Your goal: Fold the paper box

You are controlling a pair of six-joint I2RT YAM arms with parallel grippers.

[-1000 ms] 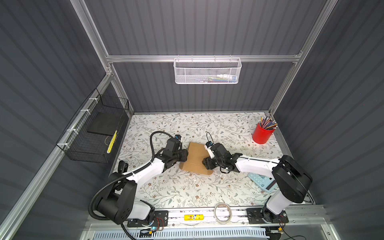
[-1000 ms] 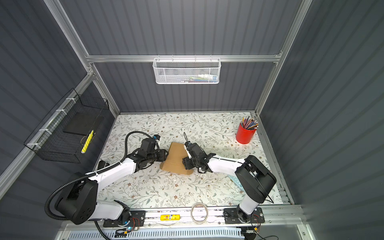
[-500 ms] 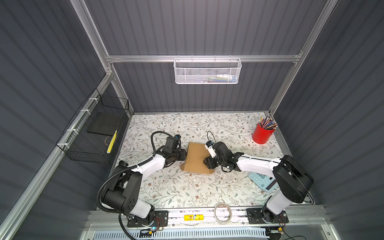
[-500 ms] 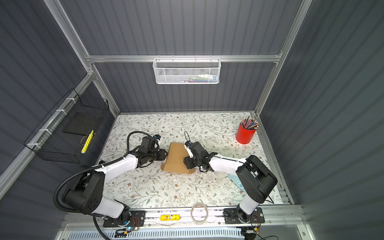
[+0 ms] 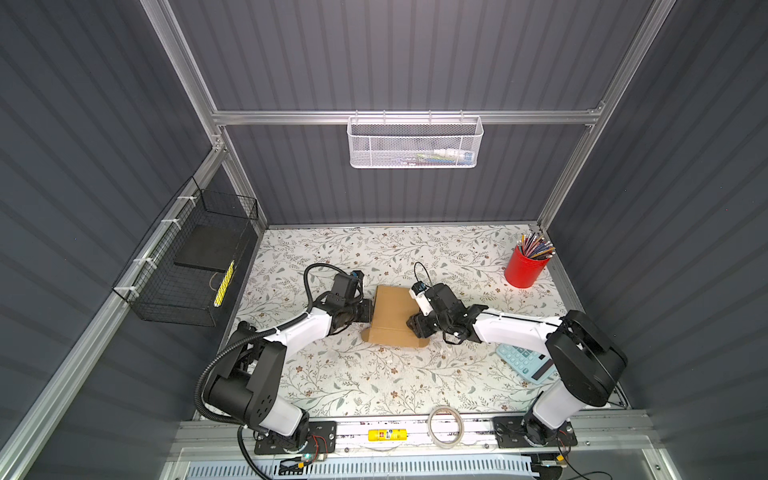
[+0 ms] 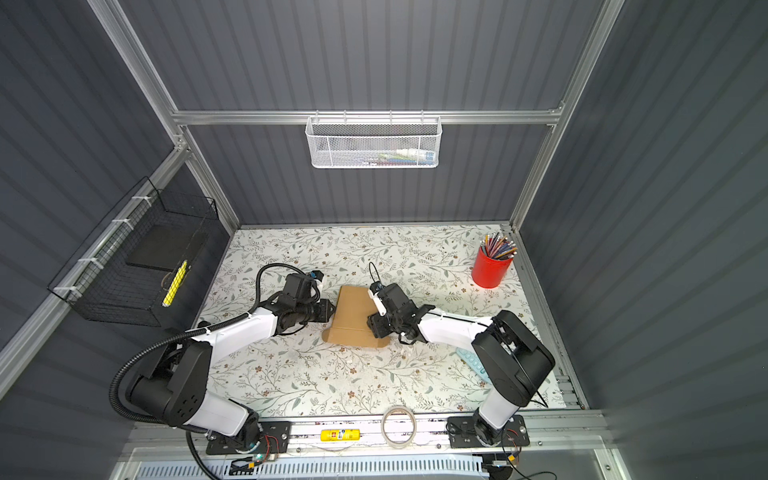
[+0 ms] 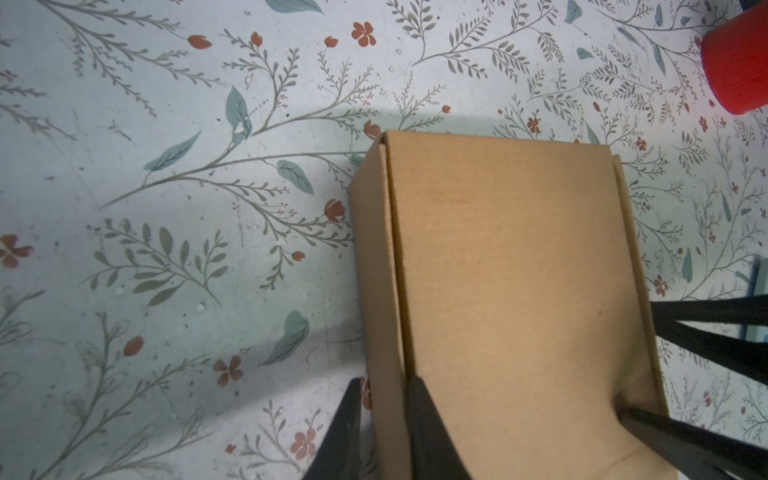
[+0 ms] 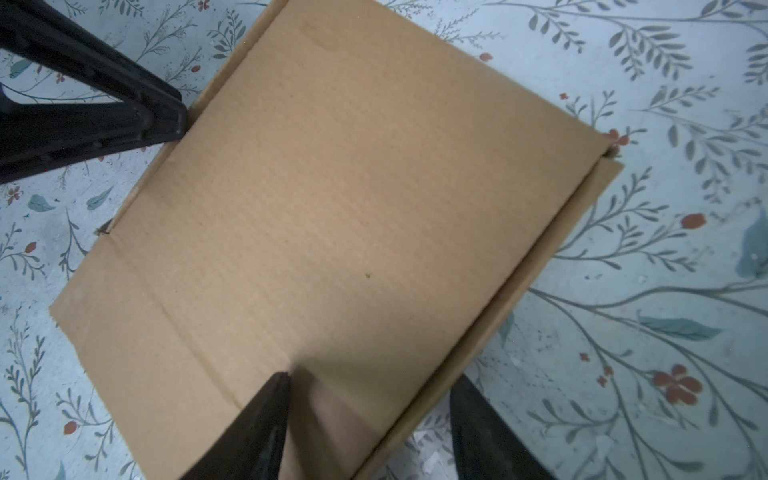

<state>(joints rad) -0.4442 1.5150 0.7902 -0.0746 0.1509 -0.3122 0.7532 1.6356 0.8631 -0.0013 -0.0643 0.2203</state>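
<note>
Look of the box: the paper box is plain brown corrugated cardboard without print. Its lid lies shut and flat on the body. In the wrist views a thin side wall shows along each long edge.
Flap: at the near end one flap goes out past a crease, above the table. It has a rounded ear at each corner.
Place: about the middle of the flowered table, between the two arms.
Long axis: it runs from near to far, almost straight. The end with the flap points to the near side.
Left gripper: the left gripper is at the left long edge with its jaws narrow. One finger is over the lid, the other is outside, and the left wall is between them. Whether they pinch it, I cannot tell.
Right gripper: the right gripper is at the right edge, by the near corner, with its jaws wide. One finger is on the lid. The other finger is outside the wall and apart from it.
Other things: a red cup with pencils is far right. A calculator is near right.
</note>
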